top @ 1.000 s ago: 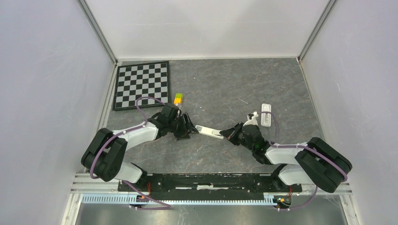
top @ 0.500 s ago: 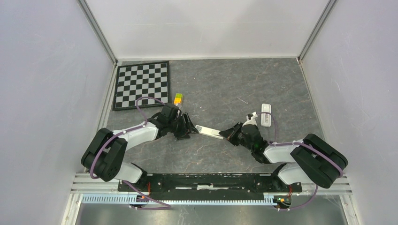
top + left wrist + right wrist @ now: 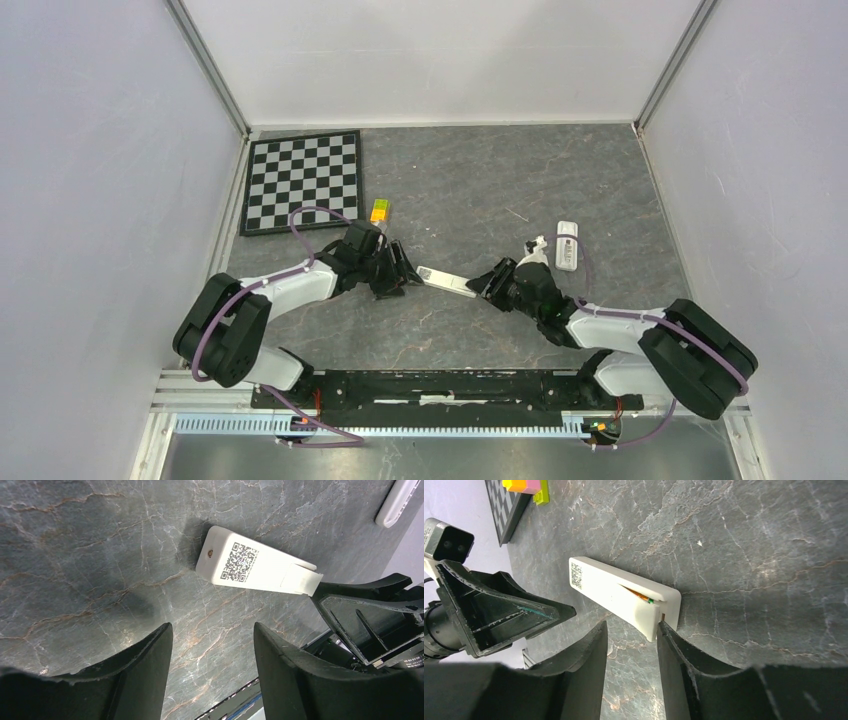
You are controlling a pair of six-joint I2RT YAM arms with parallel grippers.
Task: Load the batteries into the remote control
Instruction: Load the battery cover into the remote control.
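Observation:
The white remote control (image 3: 445, 281) lies flat between my two grippers, back side up with a QR label (image 3: 239, 565). Its battery cover (image 3: 644, 612) sits slightly slid at the right end. An orange and green sliver of a battery (image 3: 640, 596) shows in the gap under it. No loose batteries are in view. My left gripper (image 3: 402, 272) is open and empty, just short of the remote's left end (image 3: 212, 645). My right gripper (image 3: 492, 284) is open, its jaws at the cover end (image 3: 630, 630), one fingertip (image 3: 664, 630) touching the remote's corner.
A second white remote-like piece (image 3: 567, 245) lies at the right, behind my right gripper. A yellow-green block with orange and pink parts (image 3: 379, 211) sits by the chessboard (image 3: 303, 180) at the back left. Side walls close in the table.
My right arm's elbow has swung slightly while its gripper stayed at the remote's cover end. The left arm and the remote have not visibly moved.

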